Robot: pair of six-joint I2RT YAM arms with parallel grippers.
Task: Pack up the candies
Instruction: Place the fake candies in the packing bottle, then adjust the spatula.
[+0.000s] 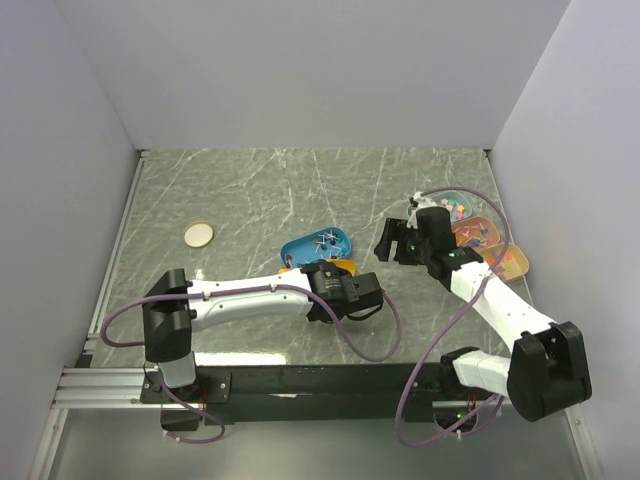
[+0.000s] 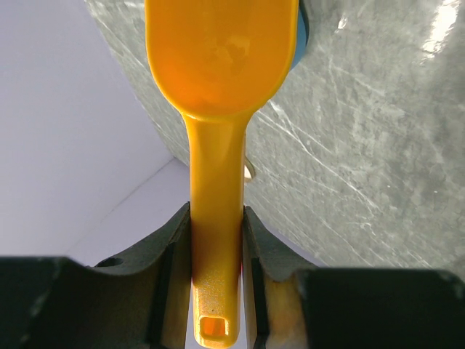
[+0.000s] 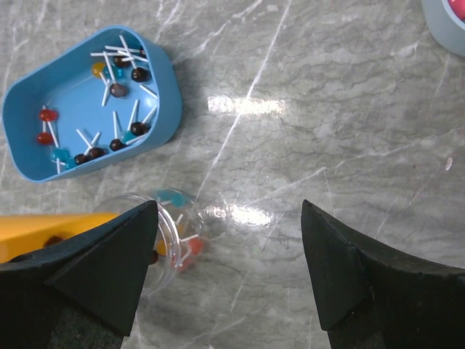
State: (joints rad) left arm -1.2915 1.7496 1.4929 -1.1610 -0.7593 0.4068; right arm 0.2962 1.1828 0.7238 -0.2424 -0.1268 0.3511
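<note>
The candies [image 3: 116, 87] are tiny lollipops on white sticks, mostly dark and blue with some red. They lie in a blue tray [image 3: 43, 109], which also shows in the top view [image 1: 316, 245]. A clear jar [image 3: 171, 233] stands upright below the tray with a few candies inside. My left gripper [image 2: 216, 276] is shut on the handle of an orange scoop [image 2: 218, 87]. The scoop's bowl [image 3: 58, 229] points at the jar's mouth. My right gripper [image 3: 229, 269] is open and empty, hovering just right of the jar; in the top view it [image 1: 398, 240] is right of the blue tray.
A round cream lid [image 1: 198, 234] lies at the left of the marble table. Several trays of other sweets [image 1: 480, 235] stand at the right, behind my right arm. A grey-blue rim [image 3: 447, 22] shows at the top right corner of the right wrist view.
</note>
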